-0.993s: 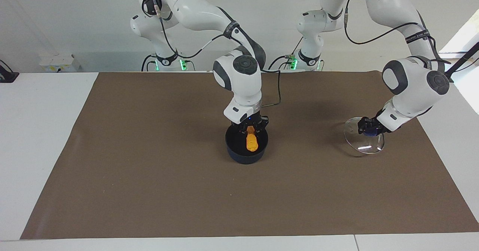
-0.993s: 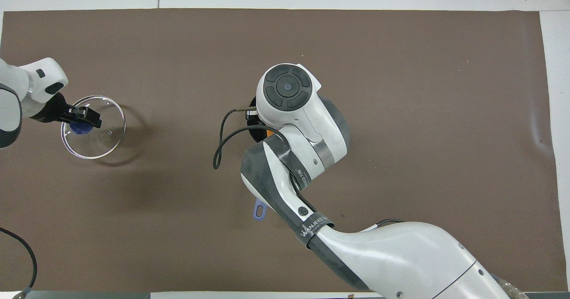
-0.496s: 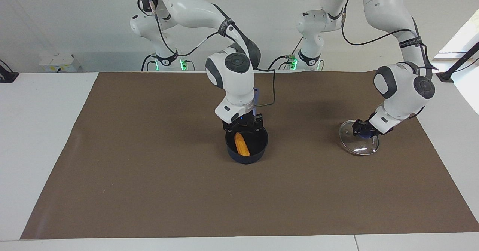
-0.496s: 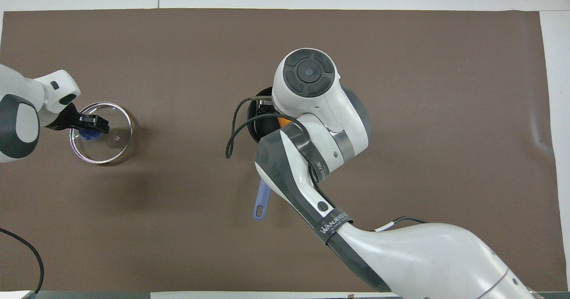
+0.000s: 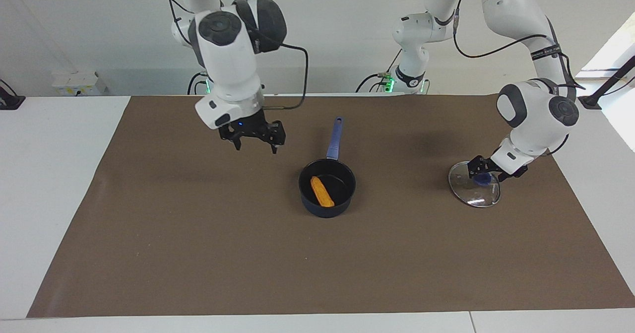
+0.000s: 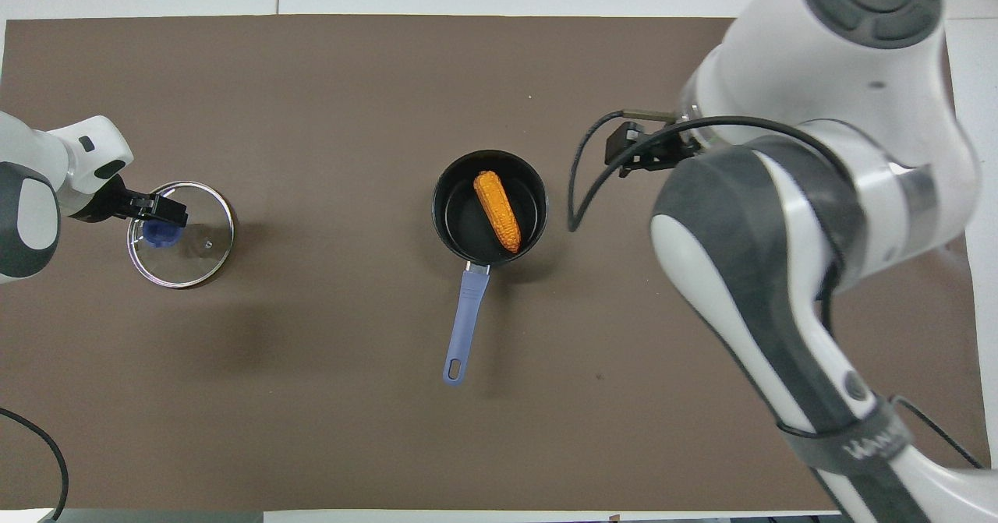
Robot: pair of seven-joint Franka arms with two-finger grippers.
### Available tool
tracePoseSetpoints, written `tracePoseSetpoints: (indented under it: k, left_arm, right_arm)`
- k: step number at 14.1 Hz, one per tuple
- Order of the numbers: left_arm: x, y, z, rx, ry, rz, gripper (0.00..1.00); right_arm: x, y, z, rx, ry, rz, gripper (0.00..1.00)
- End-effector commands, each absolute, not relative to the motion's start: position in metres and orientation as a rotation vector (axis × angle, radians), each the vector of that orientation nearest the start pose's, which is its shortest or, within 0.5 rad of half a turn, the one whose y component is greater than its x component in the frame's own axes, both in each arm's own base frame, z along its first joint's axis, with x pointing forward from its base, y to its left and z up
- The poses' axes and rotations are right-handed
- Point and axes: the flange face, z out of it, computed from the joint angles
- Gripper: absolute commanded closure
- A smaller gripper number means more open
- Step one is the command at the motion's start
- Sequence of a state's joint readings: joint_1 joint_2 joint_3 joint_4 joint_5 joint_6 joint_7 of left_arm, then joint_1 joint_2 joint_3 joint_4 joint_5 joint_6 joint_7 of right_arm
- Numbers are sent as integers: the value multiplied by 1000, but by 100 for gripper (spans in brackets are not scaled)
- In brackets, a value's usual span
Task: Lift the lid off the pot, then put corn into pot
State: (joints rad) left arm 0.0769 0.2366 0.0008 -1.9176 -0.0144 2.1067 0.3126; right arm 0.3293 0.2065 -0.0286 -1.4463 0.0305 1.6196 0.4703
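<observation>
With the lid (image 5: 474, 190) off and lying flat on the brown mat (image 5: 198, 233) toward the left arm's end of the tabletop (image 5: 54, 174), you see the pot (image 5: 327, 188) standing uncovered near the middle of the mat. The corn (image 5: 321, 191) lies slantwise on the pot's black floor, wholly inside the rim. The pot's handle (image 5: 335, 138) points straight toward the robots.

Your right hand (image 5: 254, 141) hangs in the air over bare mat, toward the right arm's end of the tabletop from the pot and well apart from it; its fingers (image 5: 274, 143) point down, spread wide, and hold nothing. In the overhead view that arm's dark fingers show beside the large wrist housing.

Your left hand (image 5: 486, 170) is low at the lid's blue knob (image 6: 160, 231), on the side of the lid toward the left arm's end of the tabletop. Its dark fingers (image 6: 164, 210) lie at either side of the knob, yet you cannot tell from either view whether they grip it or stand clear.
</observation>
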Motion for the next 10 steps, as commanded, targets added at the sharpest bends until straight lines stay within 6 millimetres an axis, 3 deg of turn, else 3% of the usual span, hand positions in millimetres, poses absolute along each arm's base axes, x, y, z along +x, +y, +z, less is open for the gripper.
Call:
tracePoseSetpoints:
  k: [1,3,6,8,10]
  left_arm:
    - [605,41,410,-3122,337,17,0]
    - [609,38,452,-3132,241,41,0]
    - [612,25,513,-3137,177,87,0]
    - [598,7,547,-3136,162,94,0]
    - [579,-1,573,-3135,157,106,0]
  right_arm:
    - [566,129,618,-3156,200,63,0]
    - [556,87,636,-3158,101,100,0]
    - [546,49,635,-3157,127,137,0]
    - [536,38,619,-3155,47,182,0]
    - [538,29,613,-3153,37,151,0]
